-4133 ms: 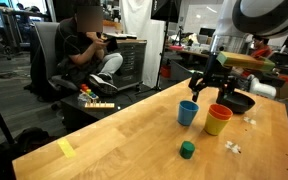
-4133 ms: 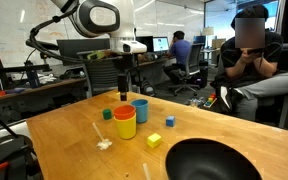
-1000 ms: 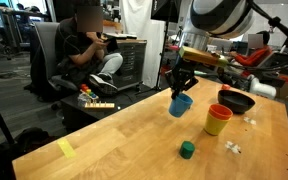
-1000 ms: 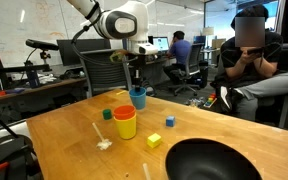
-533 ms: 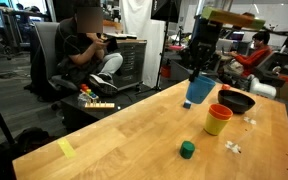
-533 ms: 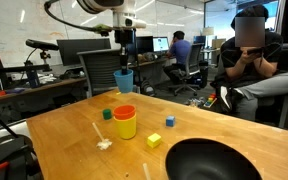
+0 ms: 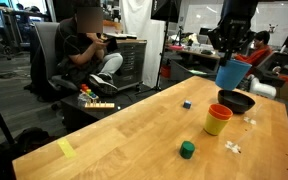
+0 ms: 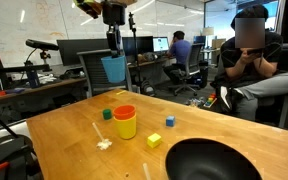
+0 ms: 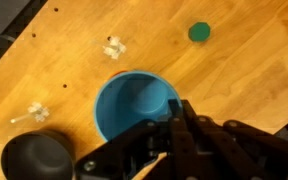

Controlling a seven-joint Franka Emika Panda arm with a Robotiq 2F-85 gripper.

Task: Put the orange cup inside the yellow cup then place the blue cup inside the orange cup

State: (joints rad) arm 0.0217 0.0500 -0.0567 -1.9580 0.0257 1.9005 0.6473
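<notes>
Half-hidden fingers (image 9: 181, 128), apparently on blue cup (image 9: 129, 102)

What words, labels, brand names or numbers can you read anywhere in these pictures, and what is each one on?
No text can be read in any view.
Blue cup, orange cup, yellow cup: plain, no markings.
Whiteboard: faint scribbles, too blurred to read.
Monitor: screen too small to read.

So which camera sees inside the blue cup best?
The wrist view. It looks straight down into the blue cup, and the inside is empty. In both exterior views the blue cup is small and up in the air, showing only its outside.
</notes>
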